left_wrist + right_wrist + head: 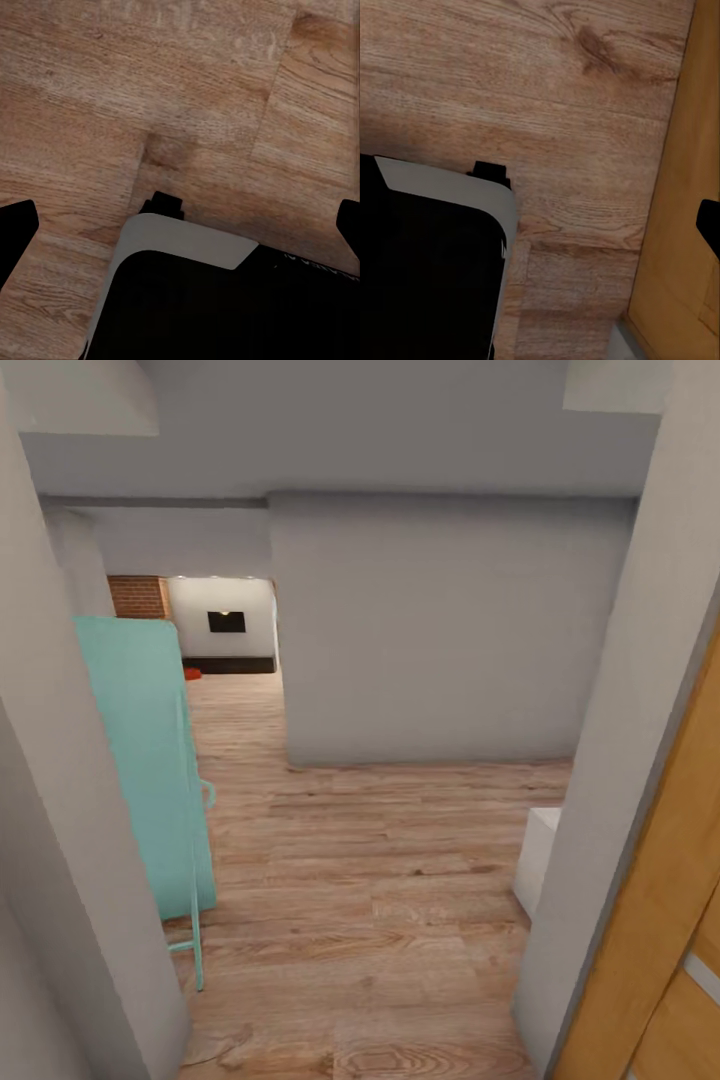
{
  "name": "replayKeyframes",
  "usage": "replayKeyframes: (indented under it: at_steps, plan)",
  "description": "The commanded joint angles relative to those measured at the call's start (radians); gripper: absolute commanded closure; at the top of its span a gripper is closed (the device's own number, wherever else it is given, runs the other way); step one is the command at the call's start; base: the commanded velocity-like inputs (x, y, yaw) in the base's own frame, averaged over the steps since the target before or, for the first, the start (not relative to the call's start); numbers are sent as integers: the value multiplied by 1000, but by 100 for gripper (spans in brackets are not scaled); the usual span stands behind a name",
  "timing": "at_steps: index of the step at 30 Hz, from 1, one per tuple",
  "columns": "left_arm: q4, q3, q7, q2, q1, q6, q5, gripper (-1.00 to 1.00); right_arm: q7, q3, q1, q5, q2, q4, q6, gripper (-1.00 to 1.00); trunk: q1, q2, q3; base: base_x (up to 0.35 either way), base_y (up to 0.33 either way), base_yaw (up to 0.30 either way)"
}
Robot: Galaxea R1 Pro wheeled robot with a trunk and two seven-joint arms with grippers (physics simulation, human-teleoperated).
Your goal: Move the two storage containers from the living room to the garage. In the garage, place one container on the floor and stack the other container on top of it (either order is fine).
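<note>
Bin [191, 673] lies far down the hall; both grippers empty, spread wide; base may clip teal panel [150, 760].

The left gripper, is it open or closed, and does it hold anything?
Open and empty. In the left wrist view its dark fingertips sit at opposite picture edges, with only wood-plank floor and the robot's base between them.

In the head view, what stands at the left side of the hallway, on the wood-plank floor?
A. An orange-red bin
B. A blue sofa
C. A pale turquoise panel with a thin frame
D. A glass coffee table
C: a pale turquoise panel stands upright on the wood-plank floor, with a thin frame of the same colour at its edge.
</note>
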Motion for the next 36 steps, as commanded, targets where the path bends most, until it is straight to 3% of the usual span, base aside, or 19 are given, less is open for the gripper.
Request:
replayKeyframes:
  at_steps: [1,11,36]
  plan:
    - [0,-8,3,0,-1,-3,9,-100,-2,7,-2,-4,1,3,-7,-100,1,-1,-1,322,0,0]
    - [0,-9,3,0,-1,-3,9,-100,-2,11,-1,0,2,3,-10,-100,1,-1,-1,322,0,103]
    - [-1,-8,3,0,-1,-3,9,-100,-2,10,-2,-2,0,3,-8,-100,1,-1,-1,322,0,3]
